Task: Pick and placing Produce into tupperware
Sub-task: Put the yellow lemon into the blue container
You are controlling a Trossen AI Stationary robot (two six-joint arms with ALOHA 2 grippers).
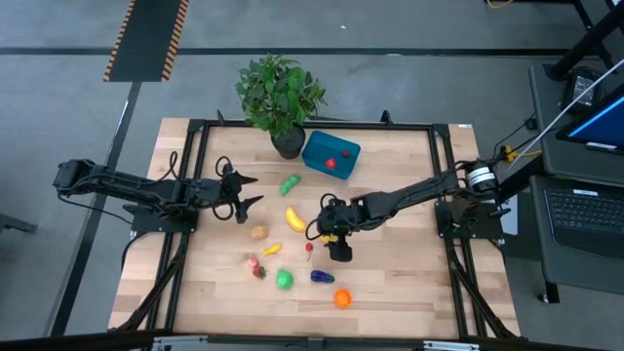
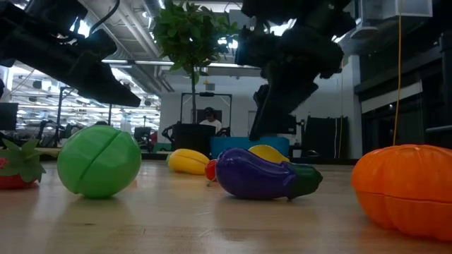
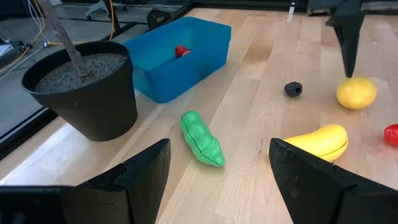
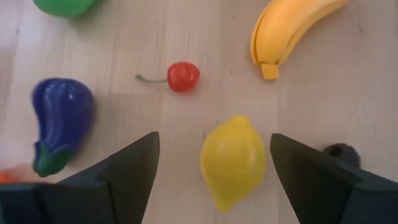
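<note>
Table (image 1: 409,283): light wooden top in a dark frame, one arm at each side

Tupperware (image 1: 331,154): teal-blue container at the far middle of the table, just beside the dark pot of the potted plant (image 1: 280,93); two small red pieces lie inside it

Produce loose on the wood:
- green pea pod (image 1: 290,184), near the tupperware
- yellow banana (image 1: 294,218), middle of the table
- yellow lemon (image 4: 232,160), lying between the right gripper's spread fingers, nothing pressing on it
- red cherry with stem (image 4: 180,76), just left of the lemon
- purple eggplant (image 1: 322,277), toward the near edge
- green round piece (image 1: 283,280), beside the eggplant
- orange piece (image 1: 341,298), nearest the front edge
- tan piece (image 1: 258,232), left of the banana
- small orange-yellow piece (image 1: 272,250), below the tan piece
- red strawberry with green top (image 1: 255,265), left of the green round piece
- small dark berry (image 3: 293,89), by the lemon

Left gripper (image 1: 244,195): left of centre, off the wood, released, fingers apart and holding nothing; pea pod and banana lie ahead of it

Right gripper (image 1: 337,244): middle of the table, pointed down over the lemon, released, fingers wide on either side of the fruit without grasping it
</note>
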